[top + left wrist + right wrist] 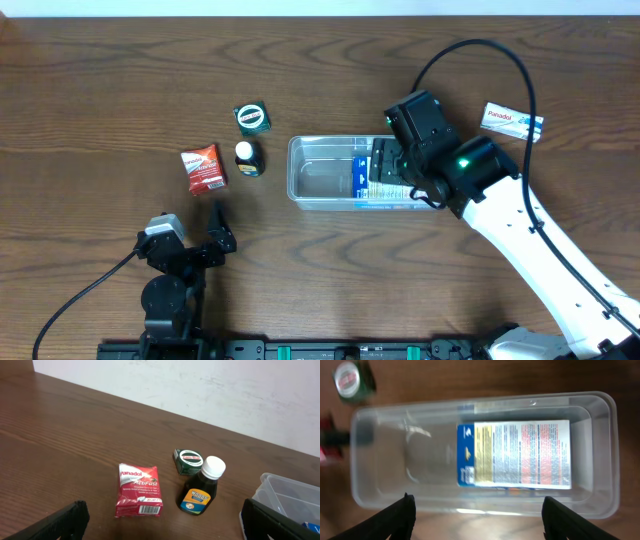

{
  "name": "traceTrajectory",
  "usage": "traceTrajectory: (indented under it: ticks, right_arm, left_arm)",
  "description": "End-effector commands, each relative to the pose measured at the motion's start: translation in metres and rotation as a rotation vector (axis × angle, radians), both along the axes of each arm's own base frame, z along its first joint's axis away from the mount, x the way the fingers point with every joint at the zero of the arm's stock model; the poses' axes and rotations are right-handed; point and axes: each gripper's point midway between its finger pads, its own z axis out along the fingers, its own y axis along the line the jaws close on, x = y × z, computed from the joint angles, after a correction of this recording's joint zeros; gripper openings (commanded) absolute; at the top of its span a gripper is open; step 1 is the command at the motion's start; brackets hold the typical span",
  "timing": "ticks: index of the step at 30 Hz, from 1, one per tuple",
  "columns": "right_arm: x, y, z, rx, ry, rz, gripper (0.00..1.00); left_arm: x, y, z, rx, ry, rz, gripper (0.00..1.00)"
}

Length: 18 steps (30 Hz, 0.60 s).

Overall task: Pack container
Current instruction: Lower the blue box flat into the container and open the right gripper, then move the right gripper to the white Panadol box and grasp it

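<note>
right wrist: box (pixel 515 455) lies flat in container (pixel 600 505); right gripper (pixel 480 520) fingers apart, left gripper (pixel 165 527) too. lift straight up, clearing the rim.

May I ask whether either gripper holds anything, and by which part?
Nothing is held: the right gripper is open over the container, a box loose inside; the left gripper is open too.

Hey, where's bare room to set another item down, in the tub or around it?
Inside the container, the half between the blue-white box and the end wall nearest the bottle is bare. The table past the red box, away from the container, is bare too. Crowded: red box, bottle, green box bunched together.
</note>
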Motion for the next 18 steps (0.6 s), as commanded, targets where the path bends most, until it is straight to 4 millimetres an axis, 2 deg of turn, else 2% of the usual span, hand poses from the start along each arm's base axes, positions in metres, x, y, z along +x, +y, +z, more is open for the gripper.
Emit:
traceTrajectory:
  ticks: [1, 5, 9, 13, 18]
  right_arm:
    - [-0.003, 0.005, -0.007, -0.07, 0.008, 0.17, 0.77]
    - [-0.001, -0.001, -0.009, -0.08, 0.013, 0.164, 0.78]
    - [0.015, -0.023, 0.007, -0.038, -0.001, 0.089, 0.82]
    - [0.038, -0.063, 0.03, 0.008, -0.031, 0.022, 0.97]
    - [0.066, -0.13, 0.041, 0.047, -0.056, -0.137, 0.98]
  left_arm:
    - [-0.002, 0.001, -0.015, 0.018, 0.046, 0.001, 0.98]
    - [-0.002, 0.001, -0.015, 0.018, 0.046, 0.001, 0.98]
    - [-0.002, 0.001, -0.015, 0.018, 0.046, 0.001, 0.98]
    - [-0.002, 0.001, -0.015, 0.018, 0.046, 0.001, 0.98]
    - [-0.002, 0.001, -0.015, 0.018, 0.046, 0.001, 0.98]
